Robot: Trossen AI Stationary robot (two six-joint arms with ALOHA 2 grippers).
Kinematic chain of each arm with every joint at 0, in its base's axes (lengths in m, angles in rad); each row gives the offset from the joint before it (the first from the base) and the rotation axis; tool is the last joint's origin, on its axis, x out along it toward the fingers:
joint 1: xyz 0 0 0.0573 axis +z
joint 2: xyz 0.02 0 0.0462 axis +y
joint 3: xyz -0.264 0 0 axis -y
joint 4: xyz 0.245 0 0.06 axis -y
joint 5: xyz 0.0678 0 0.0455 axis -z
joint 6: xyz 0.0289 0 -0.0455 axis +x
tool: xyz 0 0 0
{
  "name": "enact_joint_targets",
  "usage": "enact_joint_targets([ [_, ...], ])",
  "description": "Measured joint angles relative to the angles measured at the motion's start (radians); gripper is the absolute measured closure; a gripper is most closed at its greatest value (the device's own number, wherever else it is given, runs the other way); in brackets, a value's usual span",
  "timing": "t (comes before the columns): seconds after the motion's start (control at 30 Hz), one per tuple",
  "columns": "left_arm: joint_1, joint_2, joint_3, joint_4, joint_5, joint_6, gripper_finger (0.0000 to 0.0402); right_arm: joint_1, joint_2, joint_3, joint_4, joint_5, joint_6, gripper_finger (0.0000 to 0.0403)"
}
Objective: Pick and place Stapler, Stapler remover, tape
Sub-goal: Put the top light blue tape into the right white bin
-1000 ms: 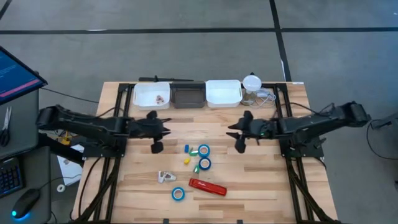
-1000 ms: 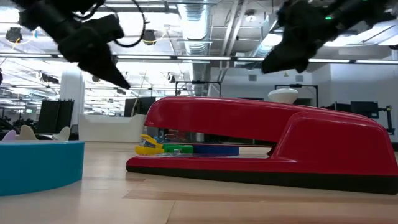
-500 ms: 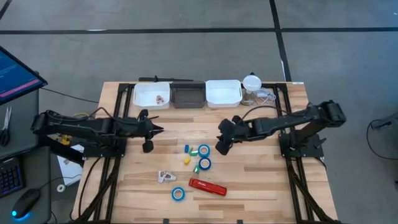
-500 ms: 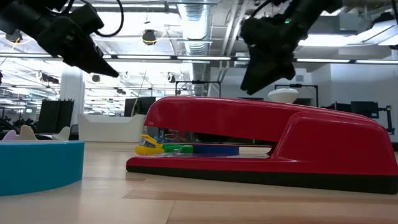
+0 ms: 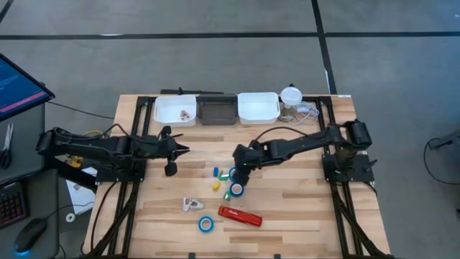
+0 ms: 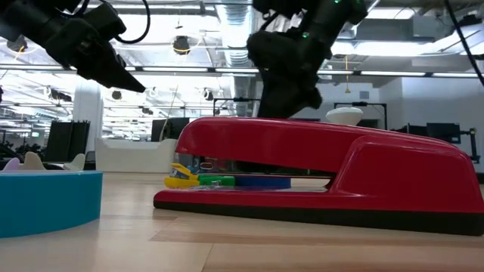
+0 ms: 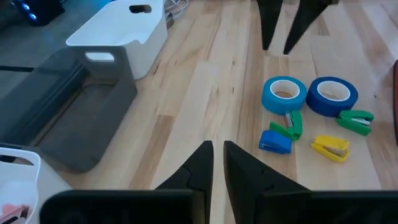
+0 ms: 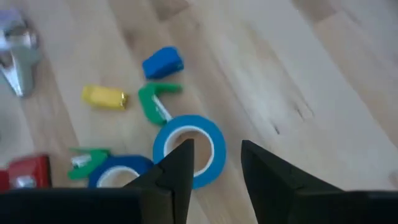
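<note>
The red stapler (image 5: 239, 216) lies flat near the table's near edge and fills the low view (image 6: 318, 166). Three blue tape rolls lie flat: two mid-table (image 5: 235, 173) (image 5: 236, 189) and one near the stapler (image 5: 206, 224). The silvery staple remover (image 5: 191, 205) lies left of the stapler. My right gripper (image 5: 241, 167) (image 8: 214, 152) hangs open in the air over the far mid-table roll (image 8: 189, 149). My left gripper (image 5: 172, 155) (image 7: 216, 149) waits shut over the table's left half.
Two white bins (image 5: 175, 110) (image 5: 258, 107) and a grey bin (image 5: 217, 111) line the far edge, beside a white round object (image 5: 290, 95). Tiny blue (image 5: 215, 172), yellow (image 5: 215, 185) and green (image 5: 228, 196) bits lie among the rolls. Bare wood shows right of the rolls.
My right gripper has swept from the table's right side toward the left and slightly nearer, ending above the mid-table tape rolls. My left gripper drew back a little toward the left edge early on, then kept still. No object has moved.
</note>
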Motion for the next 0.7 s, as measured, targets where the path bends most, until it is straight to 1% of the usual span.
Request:
enact_joint_targets([
  [0.07, 0.0, 0.0, 0.0, 0.002, 0.0, 0.0, 0.0372, -0.006, 0.028, 0.025, 0.018, -0.037, -0.027, 0.0283],
  [0.2, 0.0, 0.0, 0.0, 0.007, 0.0, 0.0, 0.0372, -0.02, 0.063, 0.053, 0.008, -0.143, -0.027, 0.0284],
  [0.3, 0.0, 0.0, 0.0, 0.007, 0.0, 0.0, 0.0372, -0.039, 0.066, 0.075, -0.01, -0.186, 0.06, 0.0281],
  [0.47, 0.0, 0.0, 0.0, 0.007, 0.0, -0.001, 0.0372, -0.069, 0.066, 0.094, -0.108, -0.188, 0.164, 0.0258],
  [0.6, 0.0, 0.0, 0.0, 0.007, 0.0, -0.001, 0.0372, -0.089, 0.066, 0.096, -0.178, -0.187, 0.21, 0.022],
  [0.7, 0.0, 0.0, 0.0, 0.007, 0.0, -0.001, 0.0372, -0.098, 0.066, 0.096, -0.162, -0.188, 0.214, 0.0194],
])
